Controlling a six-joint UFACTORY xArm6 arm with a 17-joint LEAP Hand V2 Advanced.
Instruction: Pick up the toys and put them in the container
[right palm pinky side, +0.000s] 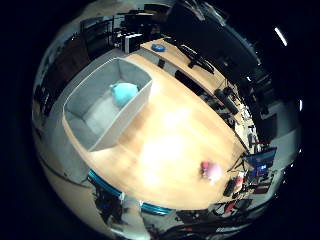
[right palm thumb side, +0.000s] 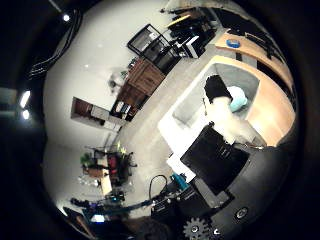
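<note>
One teal toy (right palm pinky side: 124, 93) lies in the container (right palm pinky side: 80, 100); pink toy (right palm pinky side: 212, 171), lower right, awaits. Hand (right palm thumb side: 220, 145): grip unclear.

The white and black robot hand (right palm thumb side: 220, 130) covers part of the soft turquoise toy (right palm thumb side: 239, 101) and one wall of the grey box-shaped container (right palm thumb side: 192, 102), and the small pink toy (right palm pinky side: 212, 171) on the wooden surface (right palm pinky side: 170, 145) is too blurry to tell what it is.

Wooden table (right palm pinky side: 170, 145): grey container (right palm pinky side: 95, 117) at one end, pink toy (right palm pinky side: 212, 171) well apart.
</note>
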